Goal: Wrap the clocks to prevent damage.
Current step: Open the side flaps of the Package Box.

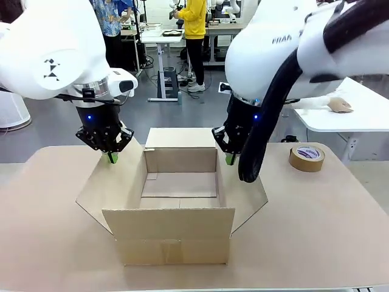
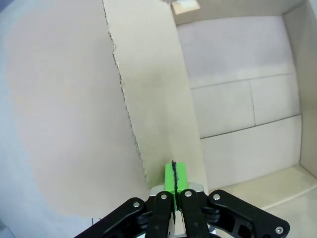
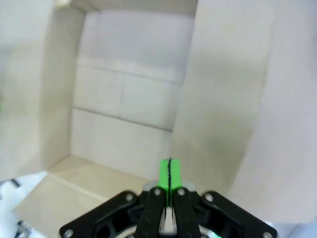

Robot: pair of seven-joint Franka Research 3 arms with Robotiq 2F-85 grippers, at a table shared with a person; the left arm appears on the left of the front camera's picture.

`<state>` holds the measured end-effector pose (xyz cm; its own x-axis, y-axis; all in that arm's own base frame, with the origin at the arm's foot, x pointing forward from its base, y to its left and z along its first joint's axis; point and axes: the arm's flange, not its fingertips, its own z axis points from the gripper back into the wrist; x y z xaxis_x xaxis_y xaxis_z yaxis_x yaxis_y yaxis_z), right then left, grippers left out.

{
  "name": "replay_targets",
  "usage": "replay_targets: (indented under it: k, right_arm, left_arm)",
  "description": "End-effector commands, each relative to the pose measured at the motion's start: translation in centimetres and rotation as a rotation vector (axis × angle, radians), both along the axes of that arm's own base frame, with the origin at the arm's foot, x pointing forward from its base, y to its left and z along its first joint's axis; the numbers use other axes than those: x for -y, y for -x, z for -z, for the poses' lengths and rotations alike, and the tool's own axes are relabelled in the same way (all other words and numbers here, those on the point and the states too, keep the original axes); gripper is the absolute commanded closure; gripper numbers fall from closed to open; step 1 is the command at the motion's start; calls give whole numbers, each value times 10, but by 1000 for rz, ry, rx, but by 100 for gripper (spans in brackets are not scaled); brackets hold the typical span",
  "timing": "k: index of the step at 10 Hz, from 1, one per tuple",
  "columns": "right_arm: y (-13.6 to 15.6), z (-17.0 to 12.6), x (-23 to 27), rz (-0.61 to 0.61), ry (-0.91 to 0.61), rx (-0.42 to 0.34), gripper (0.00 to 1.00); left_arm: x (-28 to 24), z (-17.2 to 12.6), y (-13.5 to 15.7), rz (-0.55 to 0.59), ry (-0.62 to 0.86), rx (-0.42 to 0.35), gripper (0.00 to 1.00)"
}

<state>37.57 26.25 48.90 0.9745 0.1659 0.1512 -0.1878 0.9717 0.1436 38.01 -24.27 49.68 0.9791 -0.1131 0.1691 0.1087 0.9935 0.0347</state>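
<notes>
Cardboard is what both arms attend to: one box [image 1: 167, 237] stands open on the table [image 1: 316, 231], its four flaps spread outward. The left gripper [image 1: 112, 157] has its jaws pressed together, green pads meeting with nothing between them, its tip just over the left flap [image 1: 112, 188] away from the fold. The right gripper [image 1: 230, 159] is likewise closed and empty, over the right flap [image 1: 246, 194]. Closed tips probably serve to push the flaps down and out, keeping the mouth wide for packing, though whether either tip actually touches cardboard is hard to tell. Below and between the two pairs of jaws the box floor is bare, so the clocks are evidently yet to come. One tape roll [image 1: 307, 158] lies outside the right jaws, well apart.
</notes>
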Motion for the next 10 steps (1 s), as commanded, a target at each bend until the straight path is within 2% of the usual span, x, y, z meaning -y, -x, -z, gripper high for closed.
replay_targets:
  k: [1, 3, 5, 7, 10]
  right_arm:
    - [-3, 20, -1, 50, 52, 55, 99]
    - [-2, 41, 4, 127, 181, 59, 99]
    - [2, 57, 9, 142, 255, 50, 99]
    - [3, 75, 10, 126, 284, -26, 99]
    - [-10, 91, 11, 112, 264, -56, 99]
  left_arm:
    - [-7, 14, -11, -32, -35, 12, 100]
    - [-20, 35, -17, -80, -117, -15, 100]
    - [-32, 53, -21, -110, -159, -53, 100]
    - [-40, 68, -24, -103, -114, -56, 100]
    - [-45, 87, -32, -88, -22, -56, 100]
